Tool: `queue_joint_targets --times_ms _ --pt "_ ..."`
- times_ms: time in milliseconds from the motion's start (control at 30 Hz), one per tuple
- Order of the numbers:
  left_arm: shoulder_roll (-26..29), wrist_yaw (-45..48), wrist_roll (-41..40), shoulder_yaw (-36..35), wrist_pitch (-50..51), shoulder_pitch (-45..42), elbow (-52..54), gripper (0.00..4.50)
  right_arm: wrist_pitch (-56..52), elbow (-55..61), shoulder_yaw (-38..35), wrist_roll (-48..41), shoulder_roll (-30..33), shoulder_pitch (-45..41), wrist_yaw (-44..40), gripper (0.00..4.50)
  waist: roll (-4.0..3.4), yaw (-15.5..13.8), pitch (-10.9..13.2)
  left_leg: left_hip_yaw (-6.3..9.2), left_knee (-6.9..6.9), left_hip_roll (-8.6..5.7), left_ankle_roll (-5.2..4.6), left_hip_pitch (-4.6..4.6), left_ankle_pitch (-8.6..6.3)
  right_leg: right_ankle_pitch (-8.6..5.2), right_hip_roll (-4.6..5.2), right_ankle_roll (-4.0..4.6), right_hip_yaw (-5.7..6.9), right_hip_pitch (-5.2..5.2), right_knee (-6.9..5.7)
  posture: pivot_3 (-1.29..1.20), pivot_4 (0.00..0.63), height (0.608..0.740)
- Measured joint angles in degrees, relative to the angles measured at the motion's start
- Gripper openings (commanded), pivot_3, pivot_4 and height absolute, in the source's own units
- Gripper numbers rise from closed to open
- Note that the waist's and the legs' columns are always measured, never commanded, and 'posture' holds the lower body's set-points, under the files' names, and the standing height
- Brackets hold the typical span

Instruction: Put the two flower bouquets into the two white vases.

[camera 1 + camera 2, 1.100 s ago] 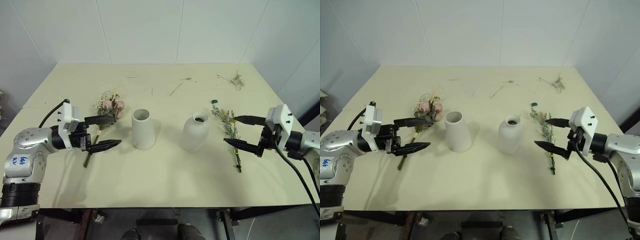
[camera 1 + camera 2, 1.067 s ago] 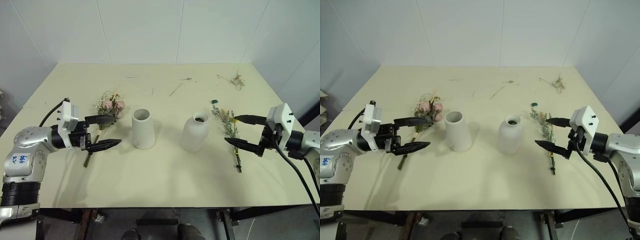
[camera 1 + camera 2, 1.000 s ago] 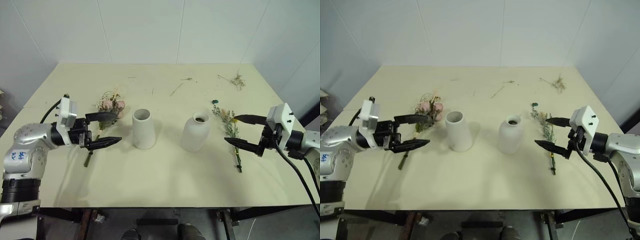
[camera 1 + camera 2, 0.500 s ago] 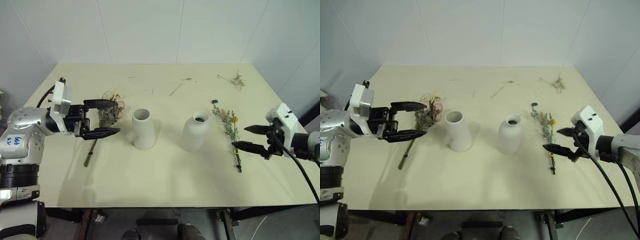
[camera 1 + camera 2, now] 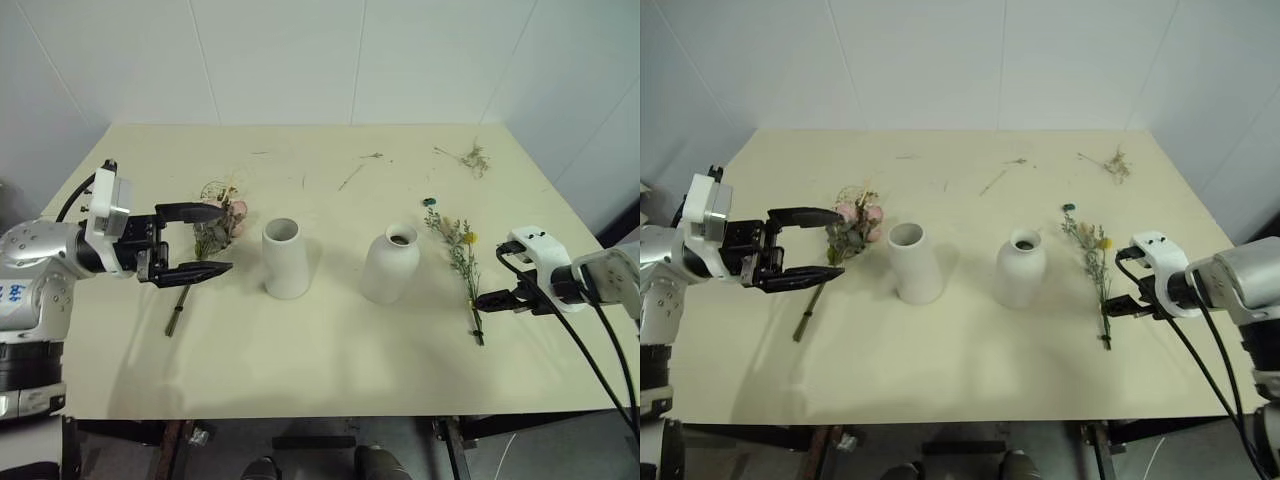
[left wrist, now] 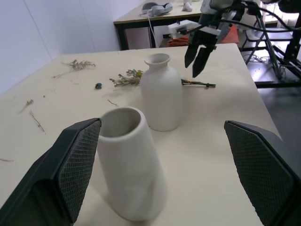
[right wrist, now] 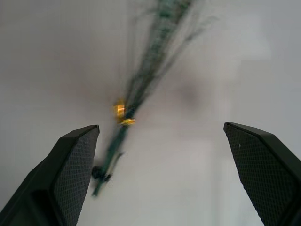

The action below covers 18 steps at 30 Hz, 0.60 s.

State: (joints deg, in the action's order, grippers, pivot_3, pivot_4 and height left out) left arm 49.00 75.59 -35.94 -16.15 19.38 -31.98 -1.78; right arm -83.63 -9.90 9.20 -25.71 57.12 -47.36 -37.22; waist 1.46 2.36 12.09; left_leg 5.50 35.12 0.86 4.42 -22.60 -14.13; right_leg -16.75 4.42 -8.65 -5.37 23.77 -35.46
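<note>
Above the green sprig bunch (image 7: 141, 80) our right gripper (image 7: 162, 174) hung spread and empty, left gripper (image 5: 200, 240) likewise, so we judged centring over the banded stems best.

Even, bright overhead light fills the room, with no glare on the cream table (image 5: 330, 350). Soft, faint shadows spread beside the tapered vase (image 5: 286, 258) and the bottle-shaped vase (image 5: 391, 264). The head views are sharp, with slight bowing of the table's edges. The right wrist view is blurred, smearing the green sprig bunch (image 7: 141, 80); the left wrist view is fairly clear.
</note>
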Motion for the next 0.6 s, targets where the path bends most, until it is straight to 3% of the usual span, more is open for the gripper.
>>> queue_joint_targets --times_ms 233,600 --pt "1.3 -3.5 -2.5 -4.5 3.1 5.3 6.3 4.47 1.5 -10.7 0.7 4.7 -7.4 -5.8 3.0 4.49 -0.01 0.7 0.0 0.00 0.05 -0.01 0.01 0.07 0.00 0.01 0.00 -0.01 0.00 -0.06 -0.06 0.00 0.150 0.740" --pt "1.7 -5.7 -4.4 -7.1 5.0 8.7 10.3 4.47 0.5 -10.8 3.8 7.5 -9.7 -7.9 2.2 4.49 0.05 1.2 0.0 0.01 0.06 0.01 0.01 0.25 0.01 0.01 -0.03 -0.02 -0.01 -0.17 -0.12 0.00 0.150 0.740"
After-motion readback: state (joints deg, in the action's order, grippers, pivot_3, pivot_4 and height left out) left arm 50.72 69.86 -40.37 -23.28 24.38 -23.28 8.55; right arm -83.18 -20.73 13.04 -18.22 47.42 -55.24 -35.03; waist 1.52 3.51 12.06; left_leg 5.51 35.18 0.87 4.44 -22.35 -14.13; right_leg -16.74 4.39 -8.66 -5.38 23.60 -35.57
